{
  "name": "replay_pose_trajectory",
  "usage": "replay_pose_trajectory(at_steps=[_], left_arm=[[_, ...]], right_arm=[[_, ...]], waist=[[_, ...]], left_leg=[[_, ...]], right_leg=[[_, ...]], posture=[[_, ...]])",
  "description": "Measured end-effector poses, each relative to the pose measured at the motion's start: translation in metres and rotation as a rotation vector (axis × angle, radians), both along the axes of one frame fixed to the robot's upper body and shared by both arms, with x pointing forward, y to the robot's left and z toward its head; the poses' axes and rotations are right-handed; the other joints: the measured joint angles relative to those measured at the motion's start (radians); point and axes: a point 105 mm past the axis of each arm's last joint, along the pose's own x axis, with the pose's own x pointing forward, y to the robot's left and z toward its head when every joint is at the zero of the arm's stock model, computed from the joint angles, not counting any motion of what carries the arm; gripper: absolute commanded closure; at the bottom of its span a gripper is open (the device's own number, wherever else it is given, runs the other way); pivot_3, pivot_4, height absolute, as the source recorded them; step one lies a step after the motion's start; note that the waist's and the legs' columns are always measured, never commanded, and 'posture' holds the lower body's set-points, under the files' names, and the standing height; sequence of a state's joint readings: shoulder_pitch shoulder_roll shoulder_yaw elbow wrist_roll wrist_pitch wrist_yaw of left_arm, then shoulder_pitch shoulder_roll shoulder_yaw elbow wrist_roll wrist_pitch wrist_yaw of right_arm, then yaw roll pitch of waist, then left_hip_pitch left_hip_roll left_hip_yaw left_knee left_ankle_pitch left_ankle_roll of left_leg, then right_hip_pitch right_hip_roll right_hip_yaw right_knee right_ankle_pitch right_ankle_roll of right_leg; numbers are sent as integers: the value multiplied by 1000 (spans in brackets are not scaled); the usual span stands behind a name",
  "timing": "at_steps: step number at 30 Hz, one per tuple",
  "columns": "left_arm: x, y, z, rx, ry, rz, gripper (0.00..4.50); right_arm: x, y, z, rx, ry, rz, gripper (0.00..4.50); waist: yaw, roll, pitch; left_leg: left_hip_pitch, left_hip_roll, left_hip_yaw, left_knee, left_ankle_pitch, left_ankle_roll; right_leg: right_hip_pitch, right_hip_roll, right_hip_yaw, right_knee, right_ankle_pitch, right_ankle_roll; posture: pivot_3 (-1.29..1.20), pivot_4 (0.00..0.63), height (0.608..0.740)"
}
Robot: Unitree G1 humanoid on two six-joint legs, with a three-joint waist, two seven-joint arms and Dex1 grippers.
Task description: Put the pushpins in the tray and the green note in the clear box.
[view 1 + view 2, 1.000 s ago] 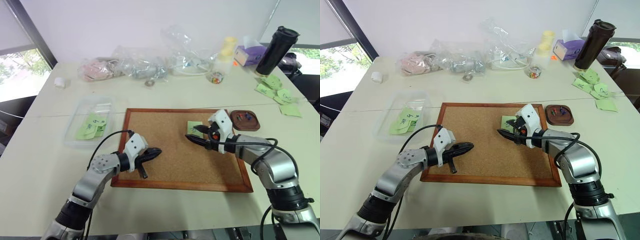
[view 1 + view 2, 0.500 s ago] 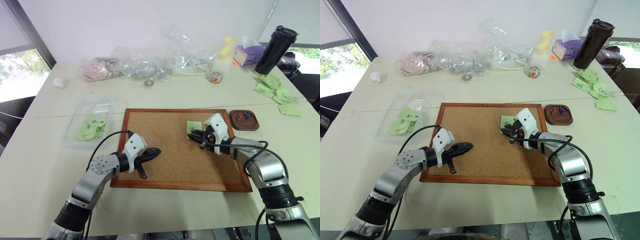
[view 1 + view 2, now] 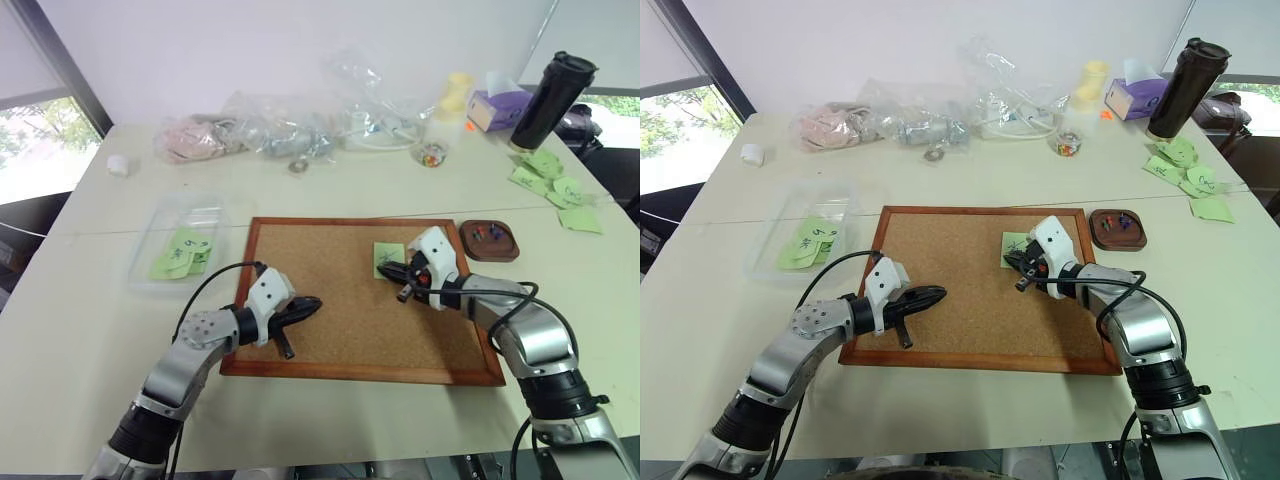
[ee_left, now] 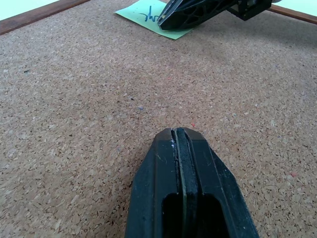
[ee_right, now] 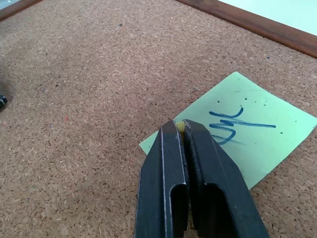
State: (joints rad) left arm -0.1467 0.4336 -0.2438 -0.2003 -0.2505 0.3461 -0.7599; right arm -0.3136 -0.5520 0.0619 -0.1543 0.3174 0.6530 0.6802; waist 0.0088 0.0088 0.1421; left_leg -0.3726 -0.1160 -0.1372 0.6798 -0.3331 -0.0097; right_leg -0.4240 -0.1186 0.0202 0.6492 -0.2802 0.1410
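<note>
At the middle right of the head picture, our right claw (image 3: 403,272) sits low over the cork board (image 3: 330,330). Its two black fingers (image 5: 198,168) are pressed almost together, and a tiny yellow bit (image 5: 181,127) peeks out at their tips. We cannot tell if it is a pushpin. The tips rest over the near edge of the green note (image 3: 388,254), which lies flat on the board with a blue scribble on it.

Lower left of the middle, our left claw (image 3: 310,303) is closed with nothing in it. It hangs just above the bare cork, well apart from the note.

Right of the board, close to its upper right corner, we see the tray (image 3: 489,241) on the desk (image 3: 90,330). A few pushpins (image 3: 484,233) lie inside it, one red and one blue.

Left of the board sits the clear box (image 3: 183,243) with green notes in it.

Along the far edge of the desk lie clear bags (image 3: 290,125), a small cup of coloured bits (image 3: 433,154), a tissue box (image 3: 497,107) and a tall dark bottle (image 3: 555,97). More green notes (image 3: 555,188) lie at the far right.
</note>
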Motion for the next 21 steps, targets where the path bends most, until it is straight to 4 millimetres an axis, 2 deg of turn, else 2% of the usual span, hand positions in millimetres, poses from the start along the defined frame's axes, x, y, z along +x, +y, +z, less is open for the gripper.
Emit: replay_pose_trajectory(at_steps=[2,5,7,14,18,19,20,21], left_arm=[[0,0,0,0,1,-1,4500],[-1,0,-1,0,3,-1,4500],[-1,0,-1,0,4,-2,4500],[0,-1,1,-5,10,-2,4500],[0,3,5,-57,94,2,4500],[0,4,6,-71,120,4,3824],[0,4,7,-85,141,4,3604],[1,5,10,-97,153,6,3183]], right_arm=[[-2,-1,3,-1,4,4,4456],[-7,3,30,18,-73,47,4456],[-9,5,41,16,-106,68,4456],[-22,12,50,-5,-100,148,4456],[-32,16,54,-52,-105,222,4456],[-34,18,54,-60,-104,240,4500],[-36,18,54,-71,-103,256,4500],[-38,19,54,-85,-102,271,4500]], waist=[[1,0,0],[1,0,0],[1,0,0],[2,0,0],[0,-1,0],[1,-1,0],[2,-1,1],[3,-2,1]], left_leg=[[0,0,0,0,0,0],[0,0,0,0,0,0],[0,0,0,0,0,0],[0,0,0,0,0,0],[0,0,0,0,0,0],[0,0,0,0,0,0],[-1,0,0,0,0,0],[-1,0,0,1,0,0]], right_leg=[[0,0,0,0,0,0],[0,0,0,0,0,0],[1,0,0,0,0,0],[1,0,0,0,0,0],[0,0,0,0,0,0],[0,0,0,0,0,0],[0,0,0,0,0,0],[0,0,0,0,0,0]], posture=[[0,150,740],[0,150,740],[0,150,740],[0,150,740],[0,150,740],[0,150,740],[0,150,740],[0,150,740]])
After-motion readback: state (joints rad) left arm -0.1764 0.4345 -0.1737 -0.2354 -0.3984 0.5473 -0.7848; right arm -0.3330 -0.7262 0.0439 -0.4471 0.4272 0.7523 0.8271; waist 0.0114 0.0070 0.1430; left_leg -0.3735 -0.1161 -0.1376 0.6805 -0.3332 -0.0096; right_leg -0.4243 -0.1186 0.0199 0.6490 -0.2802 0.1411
